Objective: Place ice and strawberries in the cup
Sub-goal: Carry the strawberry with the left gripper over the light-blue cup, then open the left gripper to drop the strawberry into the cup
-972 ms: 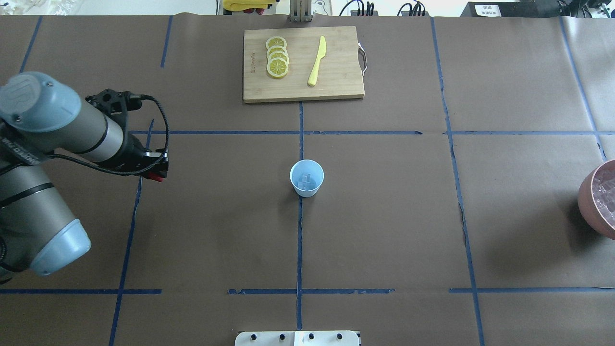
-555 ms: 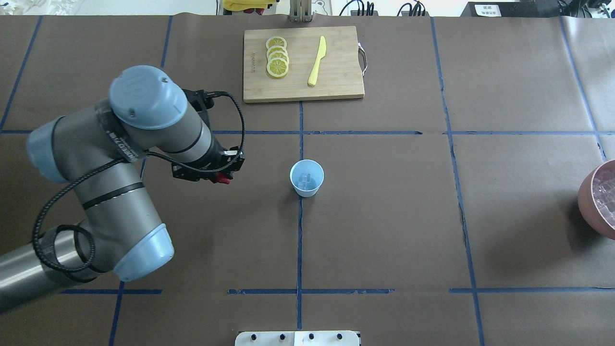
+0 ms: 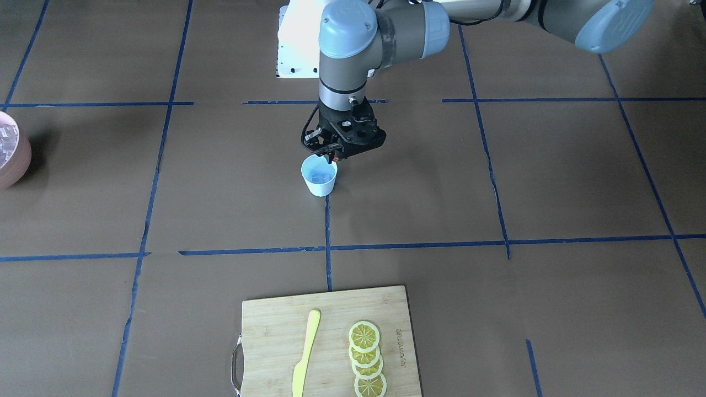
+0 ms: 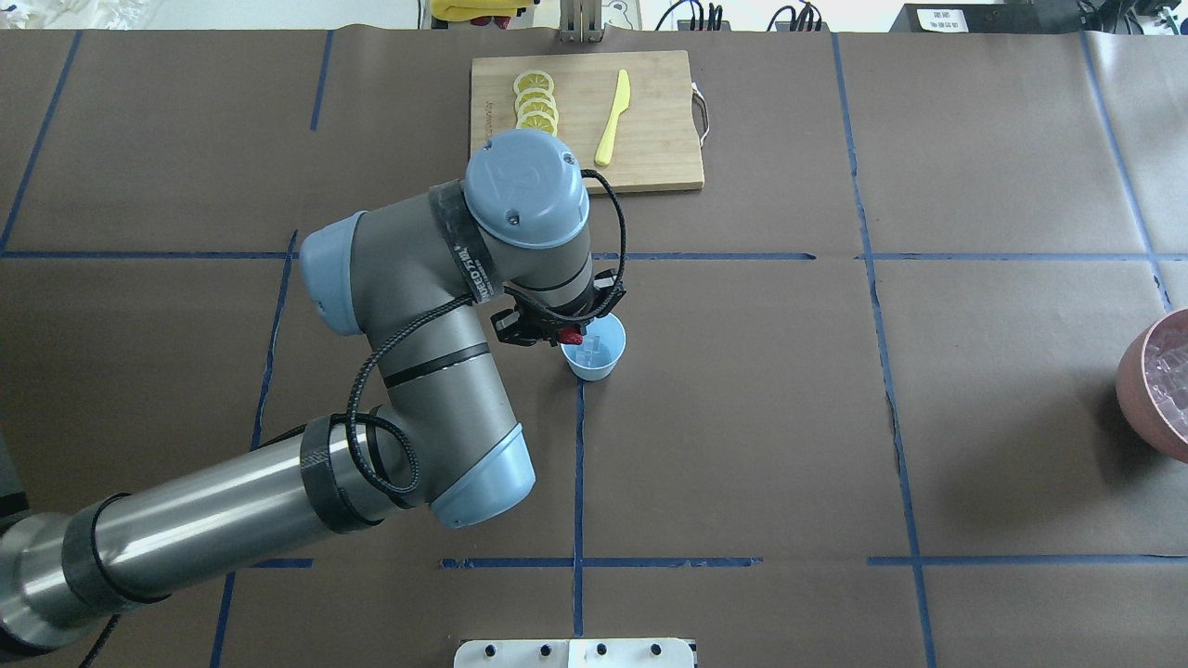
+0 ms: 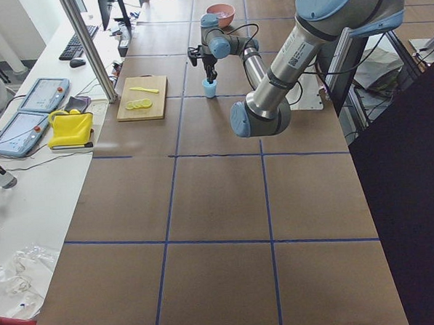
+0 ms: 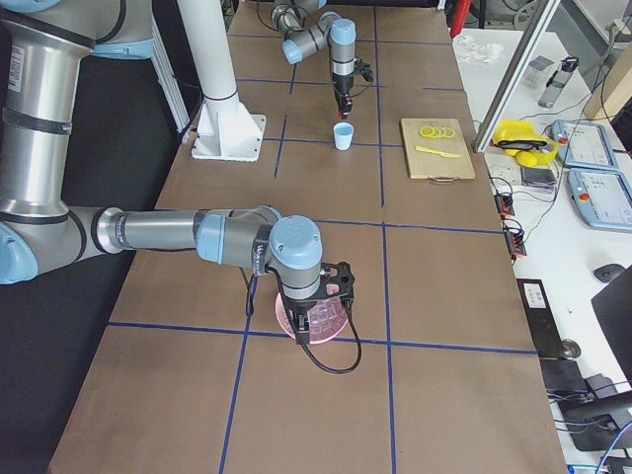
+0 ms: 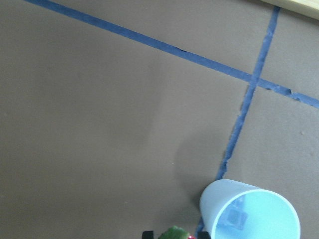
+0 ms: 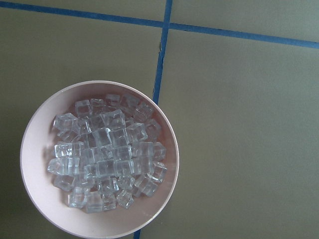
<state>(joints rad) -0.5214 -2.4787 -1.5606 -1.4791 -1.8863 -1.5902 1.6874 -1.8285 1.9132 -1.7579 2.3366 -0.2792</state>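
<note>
Strawberry (image 4: 572, 331) apparently in left pincer (image 3: 333, 159), above cup (image 4: 594, 369)

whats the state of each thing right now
cup: upright, ice inside
strawberry: held above the cup's edge, not yet in
left gripper: shut on the strawberry
right gripper: over the bowl, cannot tell open or shut
bowl: full of ice cubes
lemon slices: overlapping on the cutting board
knife: flat on the board

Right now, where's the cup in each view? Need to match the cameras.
Front-facing: cup centre, just below the left end effector.
Overhead: cup centre, right of the end effector.
Exterior left: cup far, upper middle.
Exterior right: cup far, upper middle.
Left wrist: cup bottom right.
Right wrist: not in it.
Shared landmark: the cutting board, in all four exterior views.
</note>
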